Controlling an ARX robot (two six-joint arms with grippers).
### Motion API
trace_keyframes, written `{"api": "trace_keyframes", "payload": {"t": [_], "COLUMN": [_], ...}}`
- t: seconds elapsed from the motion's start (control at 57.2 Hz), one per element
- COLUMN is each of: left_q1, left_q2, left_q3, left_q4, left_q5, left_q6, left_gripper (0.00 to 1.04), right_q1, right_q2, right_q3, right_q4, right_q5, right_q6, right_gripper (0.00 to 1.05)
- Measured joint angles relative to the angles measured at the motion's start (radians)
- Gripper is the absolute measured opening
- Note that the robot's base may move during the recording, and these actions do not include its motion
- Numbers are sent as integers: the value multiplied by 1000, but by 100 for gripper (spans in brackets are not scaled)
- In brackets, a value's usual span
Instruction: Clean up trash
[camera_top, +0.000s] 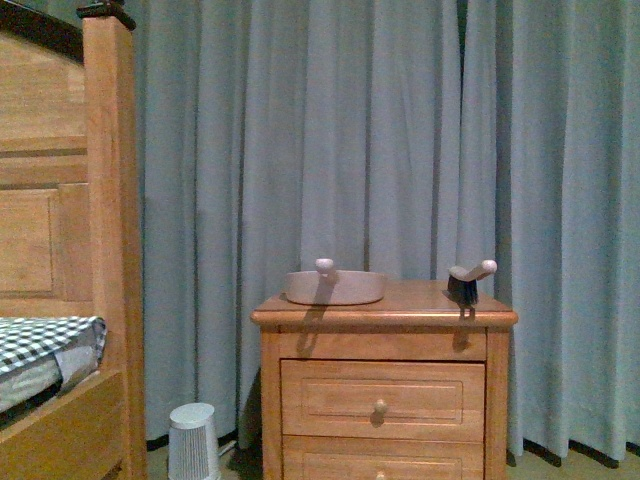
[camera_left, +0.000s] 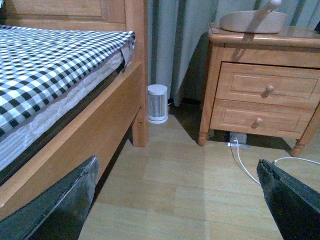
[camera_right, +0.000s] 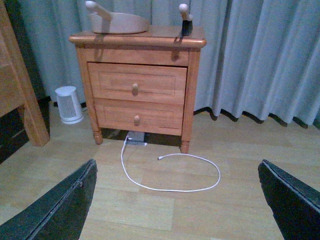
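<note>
The search-and-approach step is judged to be in hand. No tool is gripped, and the trash, a wad of white tissue, is not seen in any view, so its place cannot be stated. A beige dustpan (camera_top: 334, 288) is set on the left part of the table (camera_top: 384, 318) top, and a dark-bristled brush (camera_top: 466, 283) is stood at the right edge of that top. A white ribbed cylinder (camera_left: 157, 103) is placed on the floor left of the table, between it and the bed (camera_left: 60, 65). A white cable (camera_right: 170, 175) is laid on the floor in front of the table. The left claw (camera_left: 176, 162) is held low, in front of and left of the table, its fingers spread wide with nothing between them. The right claw (camera_right: 176, 162) is likewise wide and empty, pointed at the table's drawers. For the next move, the trash is to be located first. A tool would then probably be fetched, which calls for an arm to be raised to the table top.
</note>
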Motion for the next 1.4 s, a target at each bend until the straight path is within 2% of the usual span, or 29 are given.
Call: {"api": "trace_keyframes", "payload": {"t": [1.4], "left_q1": [0], "left_q2": [0], "left_q3": [0], "left_q4": [0], "left_q5": [0], "left_q6": [0], "left_gripper": [97], "right_q1": [0], "right_q2": [0], "right_q3": [0], "right_q4": [0], "right_q5": [3], "right_q6": [0], "right_gripper": [97]}}
